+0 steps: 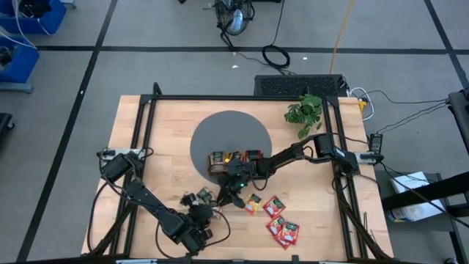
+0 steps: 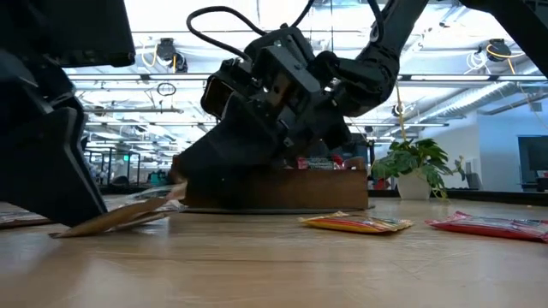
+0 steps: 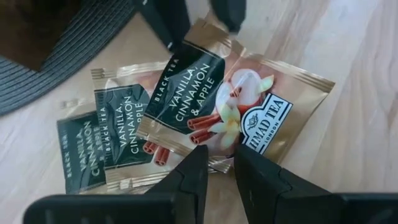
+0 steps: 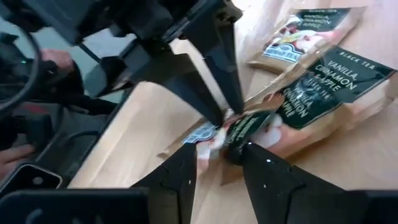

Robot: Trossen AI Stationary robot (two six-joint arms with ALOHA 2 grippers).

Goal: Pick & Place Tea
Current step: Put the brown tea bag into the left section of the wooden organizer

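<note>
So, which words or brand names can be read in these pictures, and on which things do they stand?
"BLACK TEA", "VANILLA, CINNAMON & APPLE", "AHMAD TEA LONDON": top dark green sachet.
"BLACK TEA", "VANILLA CINNAMON": the two dark green sachets under it.
"BLACK TEA", "VANILLA CINNAMON": dark green sachet in the right wrist view.
Print on the red sachets: too small to read.

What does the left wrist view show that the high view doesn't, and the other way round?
Only the left wrist view shows the print on the dark green sachets, reading vanilla, cinnamon and apple black tea, three of them overlapping. Only the high view shows the whole layout, with the red sachets and the potted plant. Both show the light wooden table and the left claw near the green sachets.
</note>
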